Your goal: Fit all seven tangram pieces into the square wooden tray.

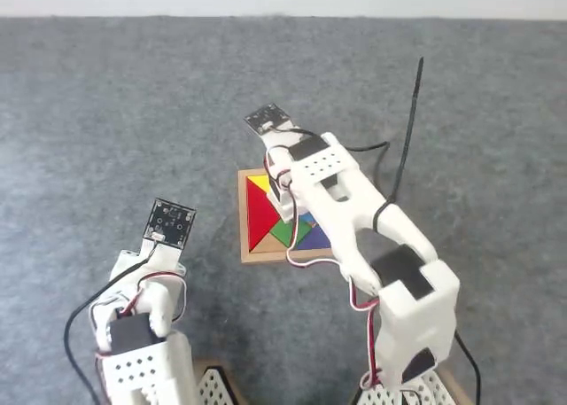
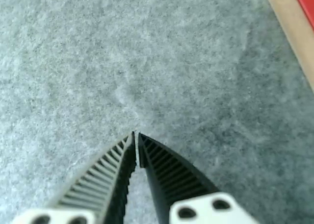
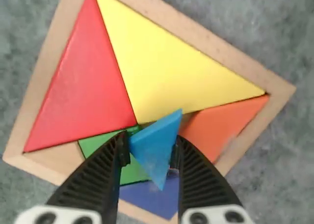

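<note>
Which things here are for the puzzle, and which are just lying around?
For the puzzle: wooden tray; red triangle, yellow triangle, orange piece, green piece and dark blue piece inside it; light blue triangle, held by the right gripper.

Just lying about: grey carpet; black cable; left gripper, shut over bare carpet.

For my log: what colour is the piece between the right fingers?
The piece is blue, clearest in the right wrist view.
</note>
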{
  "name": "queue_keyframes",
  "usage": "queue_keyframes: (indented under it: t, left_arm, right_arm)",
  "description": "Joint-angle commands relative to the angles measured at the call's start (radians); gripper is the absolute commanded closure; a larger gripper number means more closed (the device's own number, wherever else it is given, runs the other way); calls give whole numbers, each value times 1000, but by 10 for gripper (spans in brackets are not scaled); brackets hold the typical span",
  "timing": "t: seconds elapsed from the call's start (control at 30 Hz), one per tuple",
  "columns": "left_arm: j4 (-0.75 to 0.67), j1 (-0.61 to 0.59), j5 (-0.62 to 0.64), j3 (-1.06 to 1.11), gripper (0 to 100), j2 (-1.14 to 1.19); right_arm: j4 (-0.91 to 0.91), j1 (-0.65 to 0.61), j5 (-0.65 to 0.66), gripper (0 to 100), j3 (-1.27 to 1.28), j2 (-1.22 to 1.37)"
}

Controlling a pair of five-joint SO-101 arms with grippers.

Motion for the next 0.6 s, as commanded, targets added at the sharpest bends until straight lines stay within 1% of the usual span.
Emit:
queue_keyframes:
  t: [0.0,0.1,0.23,0.37,0.43,0.5,0.57]
  left_arm:
    - [8,-9,3,-21,987,-5]
    - [8,-9,3,-21,987,-5]
    - [8,-9,3,-21,987,-5]
    - [8,-9,-44,-19,987,-5]
    - [8,-9,-49,-19,987,-5]
    - [8,-9,-49,-19,987,-5]
    - [8,-9,-49,-19,987,-5]
  right_arm:
    - [1,-2,-38,985,-68,2]
    - [-2,2,-115,985,-74,15]
    - [-2,5,-164,969,-74,16]
    - [1,4,-189,838,-72,16]
    - [8,-1,-189,777,-69,13]
    - [10,-2,-187,743,-69,8]
    - [10,-2,-187,739,-69,8]
